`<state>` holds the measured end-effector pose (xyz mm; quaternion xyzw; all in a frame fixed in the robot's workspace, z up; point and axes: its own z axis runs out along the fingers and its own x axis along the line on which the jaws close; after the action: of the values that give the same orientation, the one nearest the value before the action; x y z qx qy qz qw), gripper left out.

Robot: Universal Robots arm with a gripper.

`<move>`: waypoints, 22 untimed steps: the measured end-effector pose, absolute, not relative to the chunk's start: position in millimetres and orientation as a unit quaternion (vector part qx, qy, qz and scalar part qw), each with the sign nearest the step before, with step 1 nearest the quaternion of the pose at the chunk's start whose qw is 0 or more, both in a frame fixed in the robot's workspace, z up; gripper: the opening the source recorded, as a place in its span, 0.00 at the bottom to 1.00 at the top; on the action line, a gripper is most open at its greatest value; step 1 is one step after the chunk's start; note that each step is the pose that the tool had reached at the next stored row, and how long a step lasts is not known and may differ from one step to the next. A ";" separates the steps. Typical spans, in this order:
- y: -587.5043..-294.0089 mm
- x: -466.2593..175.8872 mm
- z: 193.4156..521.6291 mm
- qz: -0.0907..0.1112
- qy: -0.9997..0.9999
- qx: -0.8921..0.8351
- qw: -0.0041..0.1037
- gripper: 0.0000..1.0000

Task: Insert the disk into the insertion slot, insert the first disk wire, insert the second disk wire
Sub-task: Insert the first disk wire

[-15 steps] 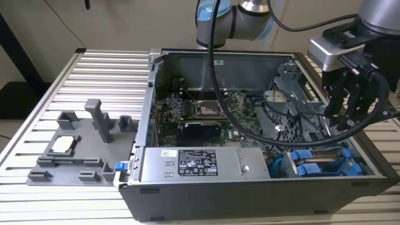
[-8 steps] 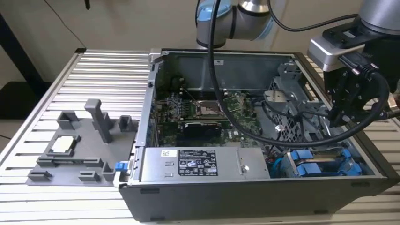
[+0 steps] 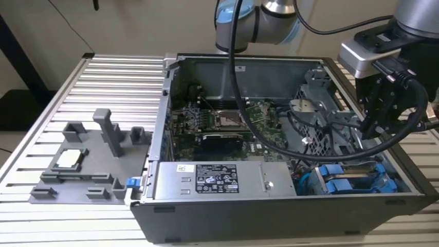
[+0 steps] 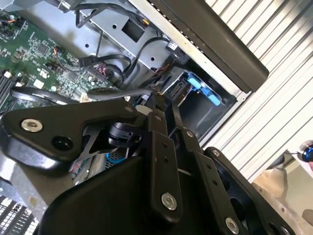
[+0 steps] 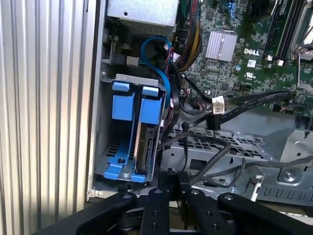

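The disk point(image 5: 145, 147), silver-grey in its bright blue frame, sits edge-on inside the insertion slot point(image 5: 113, 147) of the drive cage, beside a second blue frame point(image 5: 122, 106). In the exterior view the blue frames point(image 3: 348, 181) lie at the case's near right corner. My gripper point(image 5: 173, 180) hangs just above the cage, its fingers point(image 4: 157, 117) close together. They look shut on a thin dark disk wire point(image 5: 185, 147) that runs up to the fingertips. In the exterior view the gripper point(image 3: 371, 128) is over the case's right side among black cables.
The open computer case point(image 3: 288, 216) holds a green motherboard point(image 3: 226, 121), a silver labelled power-supply box point(image 3: 219, 180) and loose black and blue cables point(image 5: 156, 58). A grey plastic fixture tray point(image 3: 82, 159) lies on the ribbed table at the exterior view's left.
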<state>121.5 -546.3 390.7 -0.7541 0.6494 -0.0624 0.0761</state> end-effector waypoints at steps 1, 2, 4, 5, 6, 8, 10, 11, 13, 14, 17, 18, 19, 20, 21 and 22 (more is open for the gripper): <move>-546.3 123.6 390.7 -0.059 0.650 -0.755 0.071 0.19; -546.3 126.1 390.8 -0.054 0.650 -0.755 0.064 0.19; -546.3 130.8 390.7 -0.043 0.651 -0.756 0.054 0.19; -546.3 133.3 390.7 -0.038 0.651 -0.756 0.049 0.19; -546.3 136.0 390.7 -0.033 0.652 -0.757 0.044 0.19; -546.3 141.6 390.7 -0.023 0.652 -0.757 0.036 0.19; -546.4 143.1 390.1 -0.021 0.654 -0.755 0.034 0.19; -546.4 143.1 389.8 -0.021 0.659 -0.751 0.033 0.19; -546.5 143.2 388.4 -0.022 0.670 -0.741 0.033 0.19; -546.5 143.2 387.6 -0.022 0.677 -0.735 0.033 0.19; -546.5 143.1 384.4 -0.023 0.697 -0.716 0.032 0.19; -546.5 143.2 383.4 -0.023 0.703 -0.710 0.032 0.19; -546.5 143.2 382.3 -0.023 0.710 -0.703 0.032 0.19; -546.5 143.2 381.2 -0.024 0.716 -0.697 0.032 0.19; -546.5 143.1 380.1 -0.024 0.722 -0.690 0.031 0.19; -546.5 143.1 378.9 -0.024 0.728 -0.684 0.031 0.19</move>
<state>143.1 -546.5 378.9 -0.6842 0.7282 -0.0241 0.0313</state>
